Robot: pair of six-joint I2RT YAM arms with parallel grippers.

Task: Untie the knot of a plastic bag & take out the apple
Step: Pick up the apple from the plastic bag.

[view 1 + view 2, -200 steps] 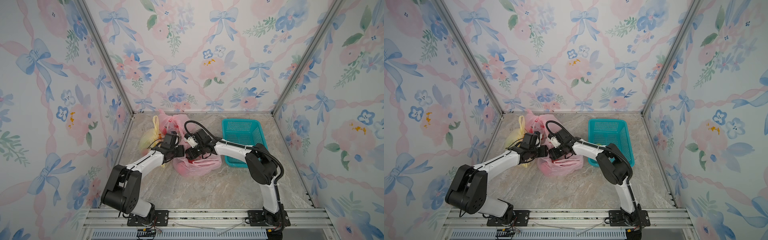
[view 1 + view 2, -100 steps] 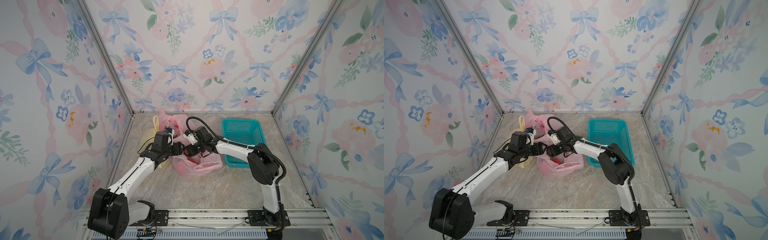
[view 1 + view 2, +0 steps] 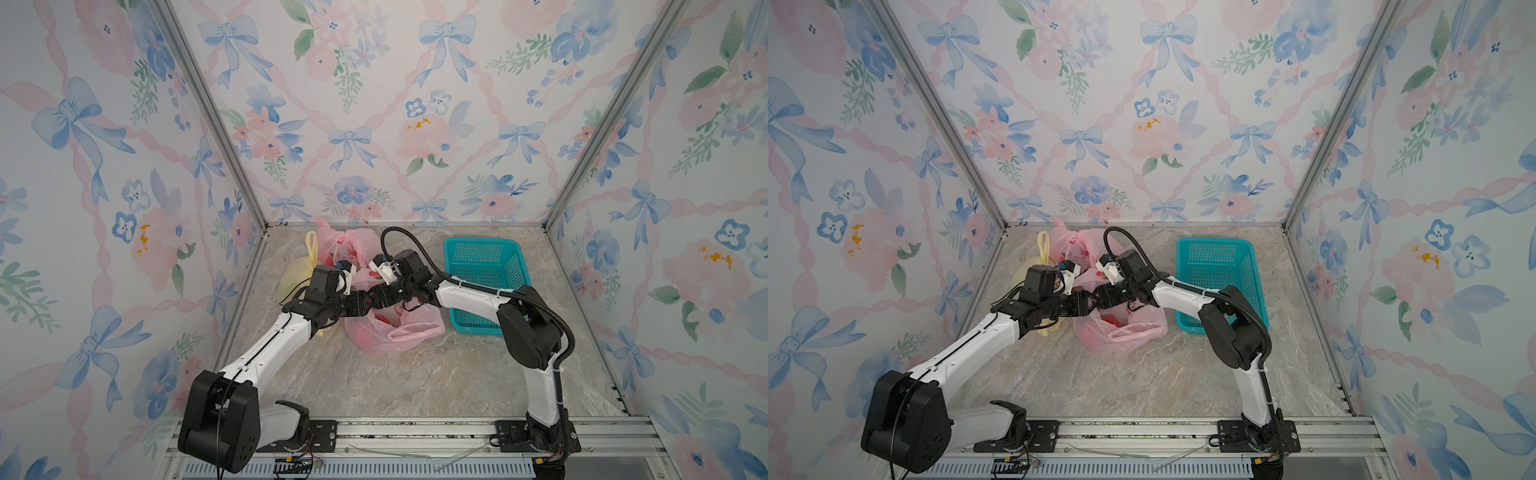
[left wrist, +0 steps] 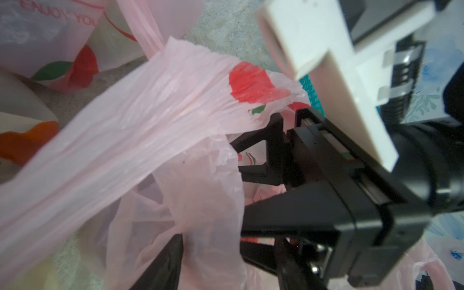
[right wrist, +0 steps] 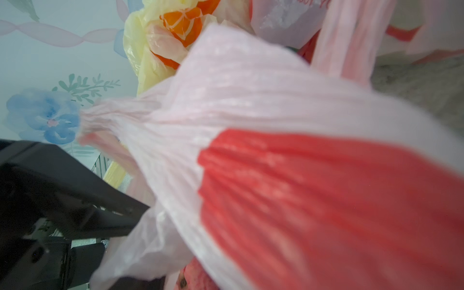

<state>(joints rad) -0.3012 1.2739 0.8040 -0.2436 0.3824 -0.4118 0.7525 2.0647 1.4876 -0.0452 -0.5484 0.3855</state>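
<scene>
The pink plastic bag (image 3: 399,332) (image 3: 1125,334) lies mid-table, slumped, with its film pulled up between my two grippers. My left gripper (image 3: 359,305) (image 3: 1081,303) and right gripper (image 3: 376,296) (image 3: 1102,296) meet tip to tip over the bag's top. In the left wrist view my left gripper (image 4: 228,238) stands open with loose film hanging between its fingers. Facing it, the right gripper (image 4: 238,193) has its fingers apart around film. A taut band of film (image 5: 251,113) fills the right wrist view. The mottled red apple (image 5: 198,278) peeks from under it. The knot is out of view.
A teal basket (image 3: 457,245) stands to the right of the bag, under the right forearm. A second pink bag (image 3: 345,245) and a yellow bag (image 3: 297,274) sit at the back left, close behind the left gripper. Flowered walls close in three sides.
The left arm has stretched out and its shoulder link has dropped towards the front rail. Its gripper has stayed at the bag's top. The right arm has hardly moved.
</scene>
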